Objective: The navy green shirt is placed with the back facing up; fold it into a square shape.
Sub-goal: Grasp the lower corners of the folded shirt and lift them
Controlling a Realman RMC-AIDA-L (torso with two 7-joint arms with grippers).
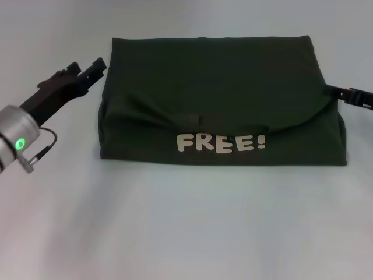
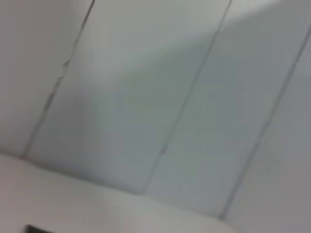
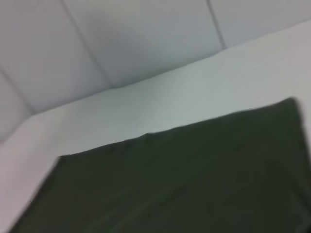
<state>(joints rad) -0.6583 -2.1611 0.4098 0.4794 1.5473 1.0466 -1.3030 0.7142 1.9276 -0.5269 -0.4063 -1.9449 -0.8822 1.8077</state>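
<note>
The navy green shirt (image 1: 215,87) lies folded into a wide rectangle in the middle of the white table (image 1: 186,227). Its upper layer is plain, and cream "FREE!" lettering (image 1: 221,142) shows on the strip along its near edge. My left gripper (image 1: 87,65) hovers open just off the shirt's far left corner, holding nothing. At the shirt's right edge sits my right gripper (image 1: 345,94), partly cut off by the frame. The right wrist view shows the plain shirt (image 3: 184,184) spread flat on the table. Only wall panels and table appear in the left wrist view.
Bare white table surrounds the shirt on the near side and on both flanks. A panelled grey wall (image 3: 146,39) stands behind the table's far edge.
</note>
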